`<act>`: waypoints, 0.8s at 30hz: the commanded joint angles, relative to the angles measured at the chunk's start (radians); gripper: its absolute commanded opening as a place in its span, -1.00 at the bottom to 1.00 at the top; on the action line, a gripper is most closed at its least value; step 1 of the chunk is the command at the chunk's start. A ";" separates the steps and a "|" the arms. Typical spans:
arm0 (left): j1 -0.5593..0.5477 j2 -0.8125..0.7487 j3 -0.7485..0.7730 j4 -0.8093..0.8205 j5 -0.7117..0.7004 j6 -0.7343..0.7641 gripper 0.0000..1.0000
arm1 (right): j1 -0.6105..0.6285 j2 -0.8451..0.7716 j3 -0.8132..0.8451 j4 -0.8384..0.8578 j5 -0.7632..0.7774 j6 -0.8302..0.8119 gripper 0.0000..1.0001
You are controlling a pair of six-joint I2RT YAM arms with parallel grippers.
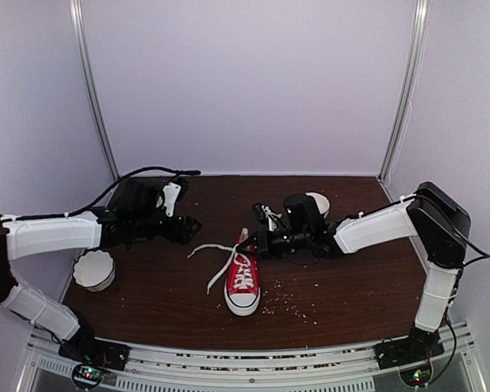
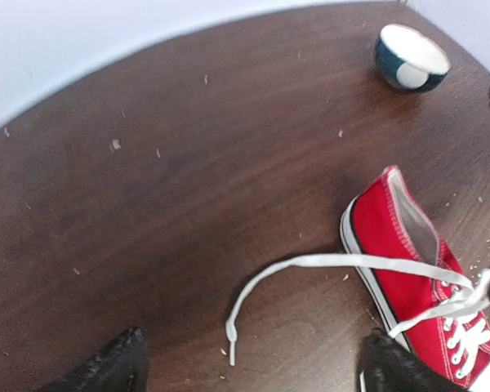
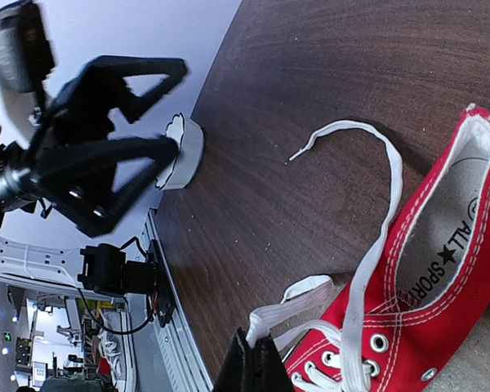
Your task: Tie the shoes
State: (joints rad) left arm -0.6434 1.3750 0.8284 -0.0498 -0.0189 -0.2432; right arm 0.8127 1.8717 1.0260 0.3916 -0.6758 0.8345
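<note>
The red sneaker [image 1: 242,282] lies mid-table, white toe cap toward the near edge, and also shows in the left wrist view [image 2: 396,261] and the right wrist view [image 3: 429,318]. Its laces are untied. One white lace [image 2: 310,263] runs left from the shoe and lies loose on the table. My right gripper [image 1: 256,242] sits at the shoe's opening, shut on a folded bit of the other lace [image 3: 310,296]. My left gripper [image 1: 189,229] is open and empty, to the left of the shoe, above the loose lace's end [image 2: 230,333].
A white scalloped bowl [image 1: 94,269] stands near the left edge under the left arm. A dark blue bowl [image 2: 411,55] stands at the back behind the right arm. Crumbs are scattered on the brown table [image 1: 335,286]. Walls close in the back and sides.
</note>
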 commanded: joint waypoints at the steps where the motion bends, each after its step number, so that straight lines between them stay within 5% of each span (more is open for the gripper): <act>1: 0.000 0.210 0.147 -0.309 0.054 0.049 0.95 | -0.004 -0.021 0.025 -0.016 -0.006 -0.020 -1.00; 7: 0.053 0.383 0.224 -0.334 -0.010 0.061 0.80 | -0.001 -0.024 0.022 -0.025 -0.002 -0.025 -1.00; 12: 0.054 0.497 0.290 -0.372 0.050 0.095 0.26 | 0.000 -0.025 0.027 -0.032 -0.003 -0.027 -1.00; 16: 0.053 0.504 0.251 -0.336 0.079 0.096 0.09 | -0.001 -0.026 0.033 -0.050 0.001 -0.036 -1.00; 21: 0.051 0.497 0.222 -0.294 0.093 0.122 -0.91 | -0.001 -0.020 0.042 -0.064 0.001 -0.041 -1.00; 24: 0.041 0.430 0.178 -0.246 0.119 0.111 -1.00 | -0.001 -0.021 0.044 -0.070 0.002 -0.044 -1.00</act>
State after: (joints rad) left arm -0.5888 1.8568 1.0756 -0.3290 0.0353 -0.1356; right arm 0.8127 1.8717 1.0458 0.3325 -0.6769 0.8093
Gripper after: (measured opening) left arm 0.011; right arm 0.007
